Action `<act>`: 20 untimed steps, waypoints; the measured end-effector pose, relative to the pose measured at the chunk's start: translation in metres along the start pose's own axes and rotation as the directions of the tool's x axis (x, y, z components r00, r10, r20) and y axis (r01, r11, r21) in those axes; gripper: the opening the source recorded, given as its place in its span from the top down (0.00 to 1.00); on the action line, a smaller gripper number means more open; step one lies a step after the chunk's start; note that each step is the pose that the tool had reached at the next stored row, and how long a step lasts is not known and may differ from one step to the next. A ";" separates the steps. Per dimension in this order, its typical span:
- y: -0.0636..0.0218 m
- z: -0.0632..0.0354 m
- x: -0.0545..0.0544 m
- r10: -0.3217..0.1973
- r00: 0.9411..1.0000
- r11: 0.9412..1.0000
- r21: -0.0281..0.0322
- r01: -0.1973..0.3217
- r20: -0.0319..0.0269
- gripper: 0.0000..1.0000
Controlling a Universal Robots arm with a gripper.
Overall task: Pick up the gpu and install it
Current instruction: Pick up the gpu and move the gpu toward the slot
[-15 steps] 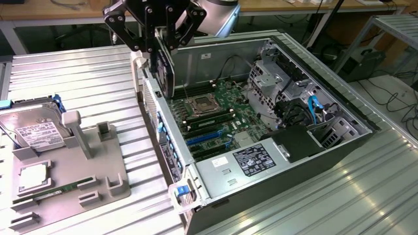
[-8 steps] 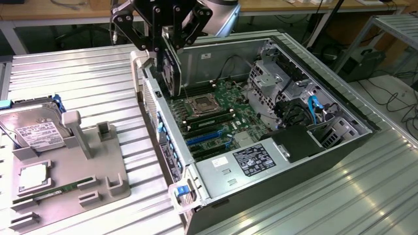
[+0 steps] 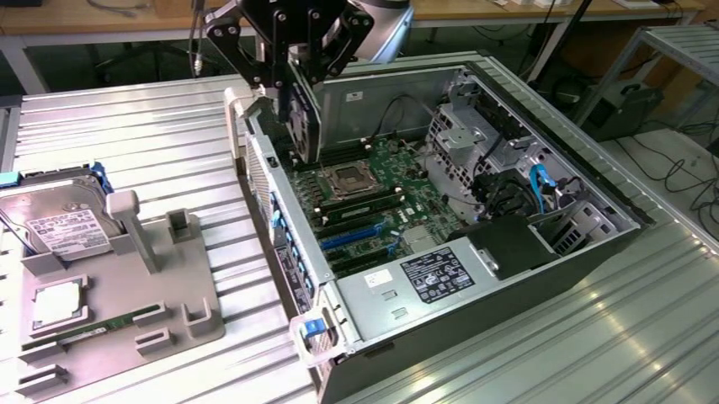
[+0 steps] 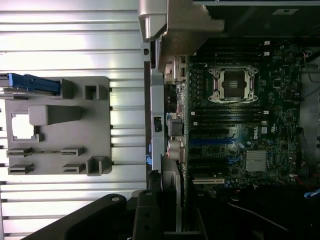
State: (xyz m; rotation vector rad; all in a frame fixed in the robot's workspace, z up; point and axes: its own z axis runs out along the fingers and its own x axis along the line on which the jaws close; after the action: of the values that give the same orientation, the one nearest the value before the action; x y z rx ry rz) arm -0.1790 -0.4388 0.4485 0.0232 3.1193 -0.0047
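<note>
Fingers (image 3: 265,77) grip gpu (image 3: 303,109) upright (over open case (image 3: 472,330)).

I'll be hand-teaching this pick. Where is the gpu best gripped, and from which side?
Probably the upper edge of the gpu, from above, as the gripper pinches it now. The card is thin and flat, hanging on edge over the open computer case, so a pinch closes on its two faces and the lower edge stays free to face the motherboard.

A ribbed silver aluminium table (image 3: 135,126) reflects bright light. A light wooden workbench (image 3: 506,12) stands behind it. Black cables (image 3: 682,168) cross the pale floor (image 3: 642,150).
</note>
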 end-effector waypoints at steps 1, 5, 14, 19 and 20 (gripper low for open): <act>0.0000 0.0000 -0.001 0.000 1.000 1.000 0.000 0.000 0.000 0.72; 0.0001 0.0001 -0.005 0.000 1.000 1.000 0.000 0.000 0.000 0.72; 0.0002 0.0003 -0.015 0.000 1.000 1.000 0.000 0.000 0.000 0.72; 0.0003 0.0005 -0.021 0.000 1.000 1.000 0.000 0.000 0.000 0.72; 0.0003 0.0005 -0.022 0.000 1.000 1.000 0.000 0.000 0.000 0.72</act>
State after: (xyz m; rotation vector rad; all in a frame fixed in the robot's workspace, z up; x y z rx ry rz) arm -0.1568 -0.4388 0.4485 0.0233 3.1193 -0.0052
